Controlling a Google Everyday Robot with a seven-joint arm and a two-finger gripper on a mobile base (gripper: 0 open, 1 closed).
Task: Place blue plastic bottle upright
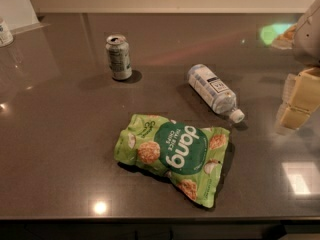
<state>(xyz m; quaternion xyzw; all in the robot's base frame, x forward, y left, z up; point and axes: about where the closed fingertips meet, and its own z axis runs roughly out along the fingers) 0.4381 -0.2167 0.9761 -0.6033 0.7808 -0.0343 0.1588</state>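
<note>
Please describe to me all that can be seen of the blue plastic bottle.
The blue plastic bottle is small, of clear plastic, with a white screw cap and a pale blue-and-white label. It lies on its side on the dark counter, not upright, cap pointing to the picture's lower right, base to the upper left. Only the counter touches it. The green chip bag lies just in front, apart from it. The gripper hangs at the right edge, apart from the bottle.

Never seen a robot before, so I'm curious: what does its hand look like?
The gripper, at the right edge, is cream-yellow and blocky, under a rounded pale grey arm casing. No cables or markings show.
</note>
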